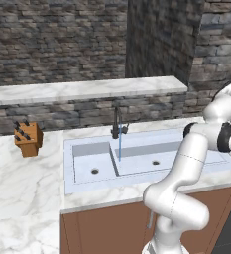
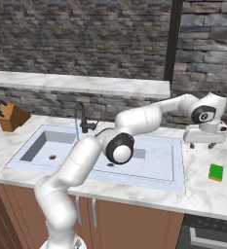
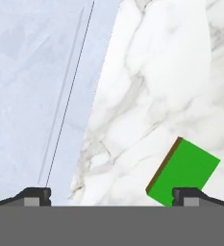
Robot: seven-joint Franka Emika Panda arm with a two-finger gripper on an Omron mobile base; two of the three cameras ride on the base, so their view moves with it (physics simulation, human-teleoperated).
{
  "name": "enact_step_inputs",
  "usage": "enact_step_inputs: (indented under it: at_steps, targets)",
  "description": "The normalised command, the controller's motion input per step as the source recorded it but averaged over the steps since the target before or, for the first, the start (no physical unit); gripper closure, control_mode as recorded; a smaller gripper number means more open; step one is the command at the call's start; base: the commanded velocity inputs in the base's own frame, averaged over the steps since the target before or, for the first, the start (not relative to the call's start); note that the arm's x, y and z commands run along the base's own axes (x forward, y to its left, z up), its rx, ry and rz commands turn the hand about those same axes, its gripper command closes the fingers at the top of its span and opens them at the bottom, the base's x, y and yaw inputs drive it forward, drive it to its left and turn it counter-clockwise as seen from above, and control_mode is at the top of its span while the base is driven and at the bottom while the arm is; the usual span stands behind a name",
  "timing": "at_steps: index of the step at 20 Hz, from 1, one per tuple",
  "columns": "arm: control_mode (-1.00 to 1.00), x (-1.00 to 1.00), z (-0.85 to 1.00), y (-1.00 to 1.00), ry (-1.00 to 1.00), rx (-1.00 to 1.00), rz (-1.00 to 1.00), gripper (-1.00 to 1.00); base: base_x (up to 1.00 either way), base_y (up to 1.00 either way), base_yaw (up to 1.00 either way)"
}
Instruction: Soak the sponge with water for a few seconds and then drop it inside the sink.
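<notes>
Marble worktop (image 2: 198, 192) beside the sink (image 2: 159, 168) carries the sponge (image 2: 216, 172); our open hand (image 2: 202, 144) hovers above, sponge under its right fingertip.

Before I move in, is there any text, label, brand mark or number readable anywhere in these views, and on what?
None: no view shows any readable text.
Sponge: plain green top, no label or brand.
Sink and faucet: no markings.
Knife block: plain wood, no lettering.
Marble counter and stone wall: only veining and masonry pattern.
</notes>
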Motion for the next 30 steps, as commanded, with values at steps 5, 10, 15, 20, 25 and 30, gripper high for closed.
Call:
enact_step_inputs:
  at_steps: [5,10,15,20,25,30]
  targets:
    - [-1.00,0.00,0.00,-0.23,0.00,0.00,-0.03,-1.00,0.00,0.00,0.00]
    - [-1.00,0.00,0.00,-0.21,0.00,0.00,-0.04,-1.00,0.00,0.00,0.00]
    - [-1.00,0.00,0.00,-0.07,0.00,0.00,-0.07,-1.00,0.00,0.00,0.00]
    - [-1.00,0.00,0.00,-0.12,0.00,0.00,-0.09,-1.00,0.00,0.00,0.00]
    - [-1.00,0.00,0.00,-0.11,0.00,0.00,-0.10,-1.00,0.00,0.00,0.00]
    - [-1.00,0.00,-0.05,-0.13,0.00,0.01,-0.08,-1.00,0.00,0.00,0.00]
